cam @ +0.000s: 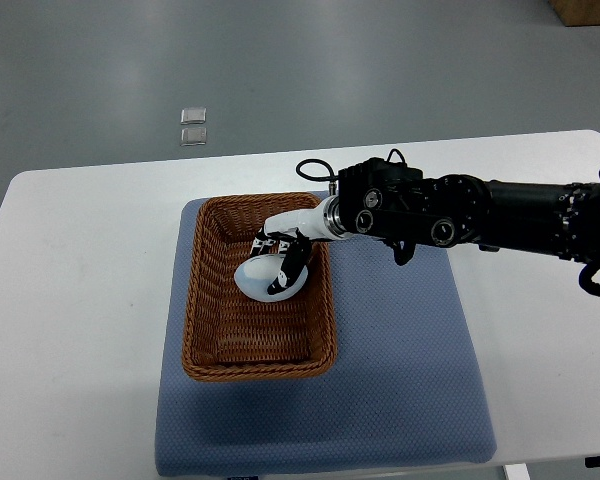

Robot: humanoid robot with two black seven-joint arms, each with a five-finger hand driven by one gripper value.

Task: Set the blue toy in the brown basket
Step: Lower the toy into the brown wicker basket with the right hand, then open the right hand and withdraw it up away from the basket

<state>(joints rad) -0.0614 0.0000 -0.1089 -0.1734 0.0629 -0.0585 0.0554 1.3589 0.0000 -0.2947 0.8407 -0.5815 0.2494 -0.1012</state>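
Observation:
My right hand reaches in from the right edge on a black arm and hangs over the upper middle of the brown wicker basket. Its white and black fingers curl over a pale blue toy, which sits low inside the basket. I cannot tell whether the toy rests on the basket floor. The hand hides the toy's upper right part. The left arm does not show.
The basket stands on a blue mat spread over a white table. Two small clear squares lie on the grey floor beyond the table's far edge. A brown box corner shows at the top right.

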